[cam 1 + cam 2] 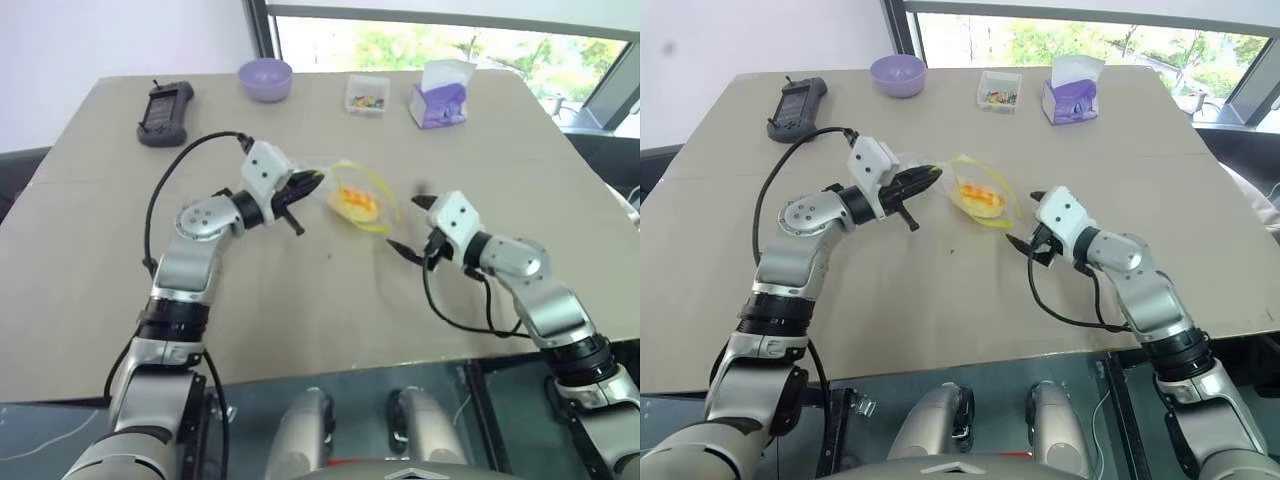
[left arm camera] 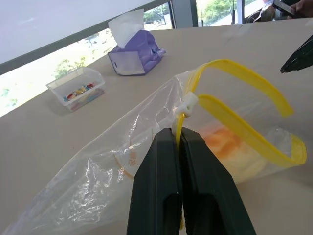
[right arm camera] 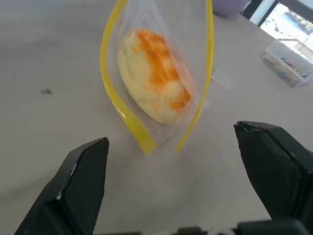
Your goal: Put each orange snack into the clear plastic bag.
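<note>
Tabletop; left pincer (image 2: 180, 142) pinching clear plastic bag (image 2: 146, 147).

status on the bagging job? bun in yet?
Done: the bun sits inside the bag, seen through its open yellow-rimmed mouth. In hand: the left gripper is shut on the bag's edge by the zipper, holding it up off the table. The right gripper is open, empty, facing the mouth. Left: no other bun on the table; the bag is not yet zipped or set down.
</note>
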`<state>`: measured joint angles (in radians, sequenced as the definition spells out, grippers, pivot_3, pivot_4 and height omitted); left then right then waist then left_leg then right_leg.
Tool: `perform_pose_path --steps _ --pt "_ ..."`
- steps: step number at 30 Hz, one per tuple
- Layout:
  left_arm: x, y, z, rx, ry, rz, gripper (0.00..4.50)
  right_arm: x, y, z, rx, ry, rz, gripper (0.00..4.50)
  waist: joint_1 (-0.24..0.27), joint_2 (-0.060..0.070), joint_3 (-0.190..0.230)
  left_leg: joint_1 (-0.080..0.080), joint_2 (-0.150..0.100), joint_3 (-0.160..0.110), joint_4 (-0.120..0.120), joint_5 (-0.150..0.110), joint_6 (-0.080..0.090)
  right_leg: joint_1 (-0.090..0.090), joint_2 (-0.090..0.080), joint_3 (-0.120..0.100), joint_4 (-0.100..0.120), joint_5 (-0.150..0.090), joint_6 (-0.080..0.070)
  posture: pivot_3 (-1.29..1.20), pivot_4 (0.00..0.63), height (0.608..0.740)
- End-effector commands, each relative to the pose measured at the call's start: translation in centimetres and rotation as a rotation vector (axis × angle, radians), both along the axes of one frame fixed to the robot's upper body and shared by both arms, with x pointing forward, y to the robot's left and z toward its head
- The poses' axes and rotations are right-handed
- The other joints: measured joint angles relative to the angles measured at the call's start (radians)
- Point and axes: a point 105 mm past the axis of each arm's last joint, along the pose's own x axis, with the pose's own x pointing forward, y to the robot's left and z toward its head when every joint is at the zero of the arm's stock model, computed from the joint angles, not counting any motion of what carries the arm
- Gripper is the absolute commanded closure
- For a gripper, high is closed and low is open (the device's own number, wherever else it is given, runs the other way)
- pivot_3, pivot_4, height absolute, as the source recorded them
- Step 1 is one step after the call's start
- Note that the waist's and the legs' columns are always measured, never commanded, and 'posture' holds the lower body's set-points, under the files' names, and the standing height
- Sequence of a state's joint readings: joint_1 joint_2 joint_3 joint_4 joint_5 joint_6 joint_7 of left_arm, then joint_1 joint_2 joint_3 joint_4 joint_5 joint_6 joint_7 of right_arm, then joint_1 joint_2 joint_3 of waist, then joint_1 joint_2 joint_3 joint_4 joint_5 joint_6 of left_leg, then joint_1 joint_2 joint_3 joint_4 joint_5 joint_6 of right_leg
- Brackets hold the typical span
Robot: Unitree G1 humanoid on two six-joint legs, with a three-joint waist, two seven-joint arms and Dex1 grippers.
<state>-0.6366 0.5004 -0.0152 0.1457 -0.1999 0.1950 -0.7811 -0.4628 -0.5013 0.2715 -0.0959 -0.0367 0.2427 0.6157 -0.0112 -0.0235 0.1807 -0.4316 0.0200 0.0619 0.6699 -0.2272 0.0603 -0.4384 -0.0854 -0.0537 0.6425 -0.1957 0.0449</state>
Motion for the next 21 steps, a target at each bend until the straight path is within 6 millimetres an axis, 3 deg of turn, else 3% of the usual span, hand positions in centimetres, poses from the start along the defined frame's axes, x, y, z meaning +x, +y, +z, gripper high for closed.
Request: perform_pose_path --steps 1,10,13,19,21 --pt "-0.4 -0.5 2.3 -0.023 -0.072 -0.017 4.5 1.0 0.5 0.6 0.011 -0.059 -0.036 0.01 0.0 0.0 0.0 0.0 0.0 0.0 0.0 0.0 0.0 0.0 0.0 0.0 0.0 0.0 0.0 0.0 0.15 0.74" --pt "-0.6 -0.6 2.4 -0.03 -0.069 -0.017 4.5 2.7 1.1 0.3 0.033 -0.08 -0.09 0.01 0.0 0.0 0.0 0.0 0.0 0.0 0.0 0.001 -0.003 0.0 0.0 0.0 0.0 0.0 0.0 0.0 0.15 0.74" --pt "-0.7 -0.6 2.4 -0.03 -0.067 -0.013 4.5 2.7 1.6 1.1 0.051 -0.095 -0.073 0.91 -0.001 0.0 0.0 0.0 0.0 0.0 0.0 0.001 -0.002 0.0 0.0 0.0 0.0 0.0 0.0 0.0 0.15 0.74" --pt "-0.7 -0.5 2.3 -0.031 -0.065 -0.006 4.5 2.5 2.1 1.4 0.063 -0.097 -0.051 3.81 0.0 0.0 0.0 0.0 0.0 0.0 0.0 0.001 -0.001 0.0 0.0 0.0 0.0 0.0 0.0 0.0 0.15 0.74" --pt "-0.7 -0.4 2.3 -0.03 -0.066 -0.004 4.5 2.6 1.9 1.9 0.072 -0.102 -0.058 4.44 0.0 0.0 0.0 0.0 0.0 0.0 0.0 0.001 -0.001 0.0 0.0 0.0 0.0 0.0 0.0 0.0 0.15 0.74"
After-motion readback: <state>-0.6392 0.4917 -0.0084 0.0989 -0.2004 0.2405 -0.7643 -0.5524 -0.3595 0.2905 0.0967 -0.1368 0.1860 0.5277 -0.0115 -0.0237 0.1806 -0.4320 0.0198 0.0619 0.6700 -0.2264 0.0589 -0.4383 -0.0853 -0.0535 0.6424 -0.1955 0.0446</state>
